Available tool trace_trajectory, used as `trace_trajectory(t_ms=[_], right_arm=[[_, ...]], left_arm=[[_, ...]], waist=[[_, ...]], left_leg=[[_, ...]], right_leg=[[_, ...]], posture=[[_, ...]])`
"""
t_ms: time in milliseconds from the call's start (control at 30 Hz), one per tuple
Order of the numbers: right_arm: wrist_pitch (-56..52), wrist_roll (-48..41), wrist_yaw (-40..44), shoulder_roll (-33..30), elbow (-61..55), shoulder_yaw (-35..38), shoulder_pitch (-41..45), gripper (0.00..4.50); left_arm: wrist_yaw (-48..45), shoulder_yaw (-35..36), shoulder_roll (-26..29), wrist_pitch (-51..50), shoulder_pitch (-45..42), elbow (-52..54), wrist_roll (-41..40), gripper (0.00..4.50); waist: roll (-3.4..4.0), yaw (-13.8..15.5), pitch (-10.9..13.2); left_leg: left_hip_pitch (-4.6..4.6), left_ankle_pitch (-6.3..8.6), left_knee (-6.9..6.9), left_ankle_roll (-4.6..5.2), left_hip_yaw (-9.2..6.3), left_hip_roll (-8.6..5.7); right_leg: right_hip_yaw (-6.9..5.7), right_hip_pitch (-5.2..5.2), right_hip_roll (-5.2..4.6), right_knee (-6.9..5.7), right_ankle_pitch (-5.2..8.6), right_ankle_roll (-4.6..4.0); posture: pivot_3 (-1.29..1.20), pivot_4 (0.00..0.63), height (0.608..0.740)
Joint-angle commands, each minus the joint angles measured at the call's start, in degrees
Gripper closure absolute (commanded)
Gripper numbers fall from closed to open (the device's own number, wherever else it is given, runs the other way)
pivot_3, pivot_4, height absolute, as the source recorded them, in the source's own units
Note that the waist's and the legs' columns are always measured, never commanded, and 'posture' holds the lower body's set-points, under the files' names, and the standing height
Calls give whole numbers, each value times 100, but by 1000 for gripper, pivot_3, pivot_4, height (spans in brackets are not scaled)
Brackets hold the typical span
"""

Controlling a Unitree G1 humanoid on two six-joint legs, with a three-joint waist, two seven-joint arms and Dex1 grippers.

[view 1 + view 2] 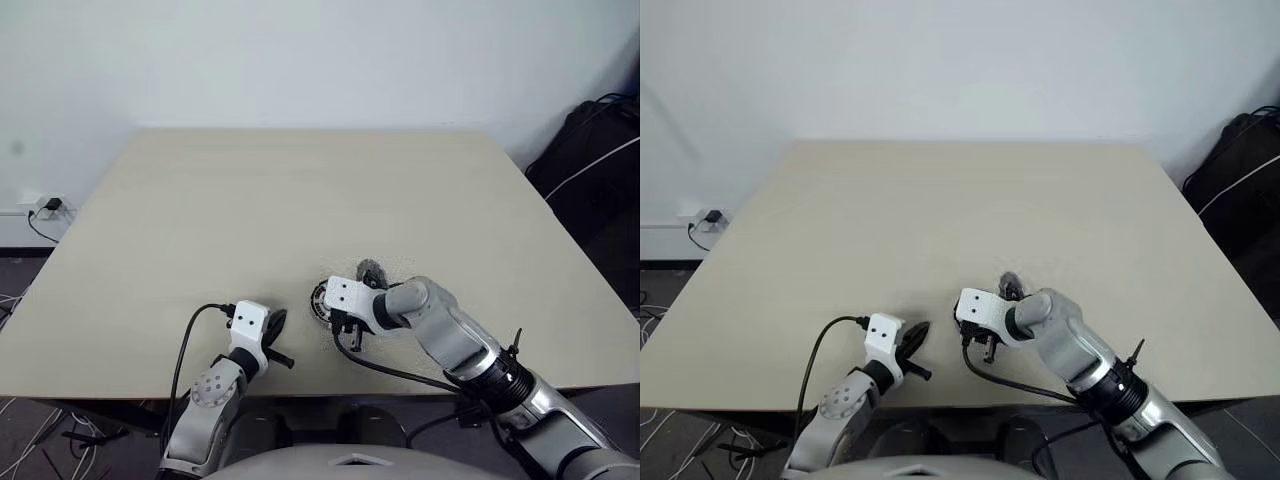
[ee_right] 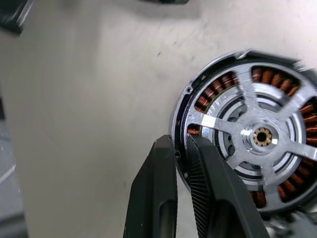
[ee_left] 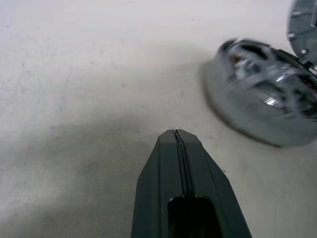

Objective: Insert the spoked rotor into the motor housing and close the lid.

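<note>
Matt, pale, faintly scuffed surface (image 1: 200, 220). Shiny bright metal spokes and hub on the spoked rotor (image 2: 257, 136), over copper-brown windings of the motor housing (image 2: 210, 94). Matt black ribbed plastic fingers (image 2: 208, 188); glossy white wrist casing (image 1: 345, 296).

beige table (image 1: 250, 210), white wall (image 1: 300, 60), black bag (image 1: 595, 150) by table's right, wall socket (image 1: 45, 208) with plugged cable
</note>
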State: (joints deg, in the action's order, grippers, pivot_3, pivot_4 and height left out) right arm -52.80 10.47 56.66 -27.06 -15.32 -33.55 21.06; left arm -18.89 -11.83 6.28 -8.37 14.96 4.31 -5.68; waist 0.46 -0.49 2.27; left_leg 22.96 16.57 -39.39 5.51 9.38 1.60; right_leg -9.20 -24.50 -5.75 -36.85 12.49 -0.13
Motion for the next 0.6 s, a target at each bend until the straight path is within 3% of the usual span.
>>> trace_trajectory(t_ms=[33, 200, 400, 600], right_arm=[[-58, -201, -482, 378, 122, 348, 69, 3418], [-349, -656, -1059, 1175, -220, 887, 140, 1803], [-669, -1302, -1821, 2272, -716, 1773, 508, 1803], [-603, -1694, -2492, 2765, -1018, 2392, 689, 1803]], left_arm=[[-41, -27, 7, 25, -53, 193, -22, 4500], [-44, -45, 75, 26, -28, 252, 15, 4500], [-101, -102, 206, 99, -28, 307, 98, 4500], [-139, -159, 318, 290, -31, 323, 211, 4500]], waist=[[-1, -19, -1], [2, -19, -2], [4, -17, -2], [6, -24, -3]], left_leg=[[0, -1, 0, -2, 0, 0], [0, -6, 0, -11, 0, 1], [1, -6, 7, -11, 0, -1], [1, -7, 18, -14, 5, -3]], right_leg=[[0, 0, 1, -1, 0, 0], [2, -3, 2, -6, -3, 3], [4, -5, 3, -3, -3, 2], [8, -10, 4, -1, -4, 0]], posture=[[0, 0, 740], [0, 0, 740], [0, 0, 740], [0, 0, 740]])
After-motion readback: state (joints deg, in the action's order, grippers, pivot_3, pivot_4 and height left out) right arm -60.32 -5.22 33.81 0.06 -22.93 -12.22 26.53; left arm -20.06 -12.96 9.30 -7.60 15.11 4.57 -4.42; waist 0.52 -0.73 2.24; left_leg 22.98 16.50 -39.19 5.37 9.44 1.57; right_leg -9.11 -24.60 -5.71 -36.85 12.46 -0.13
